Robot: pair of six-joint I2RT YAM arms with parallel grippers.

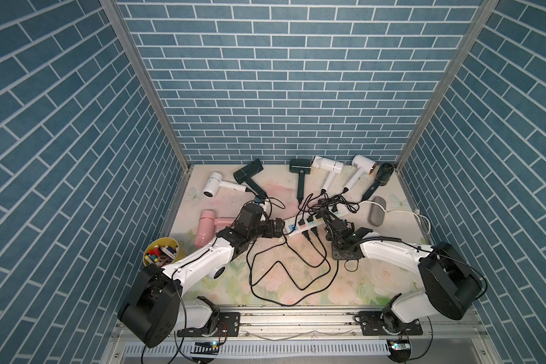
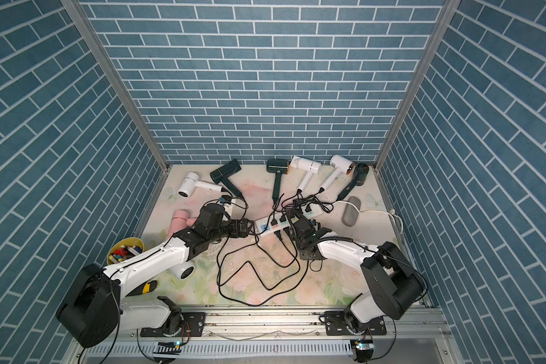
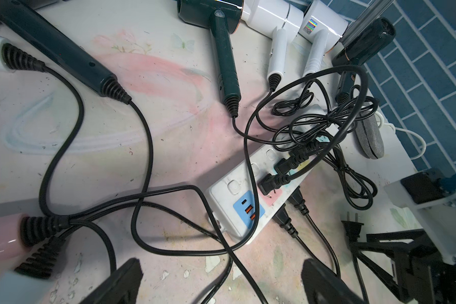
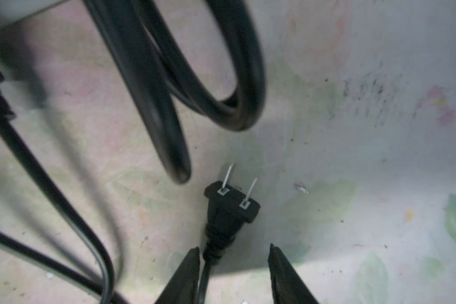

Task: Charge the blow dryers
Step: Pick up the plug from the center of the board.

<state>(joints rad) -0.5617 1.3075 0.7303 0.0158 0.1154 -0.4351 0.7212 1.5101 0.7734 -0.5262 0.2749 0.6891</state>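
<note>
The flowered tabletop (image 1: 375,283) is strewn with the blow dryers (image 1: 328,165). Most are laid along the far edge, and a pink dryer (image 1: 206,227) lies at the left. They are judged to be rigid, smooth shells that need not be lifted.

The power strip (image 3: 219,192) lies in the middle, with several plugs already seated. The cords (image 1: 284,271) are limp and looped over one another, so snagging is to be expected when one is pulled.

A loose plug (image 4: 229,208) lies flat just near of the strip. It is small, stiff and light, and is best taken by its moulded body behind the thin, bendable prongs (image 4: 250,190), not by the cord.

The right claw (image 4: 233,247) is seen spread apart astride the plug's ribbed neck, not yet pinching it. The left claw (image 3: 221,261) is held wide apart and empty over the strip's left end.
</note>
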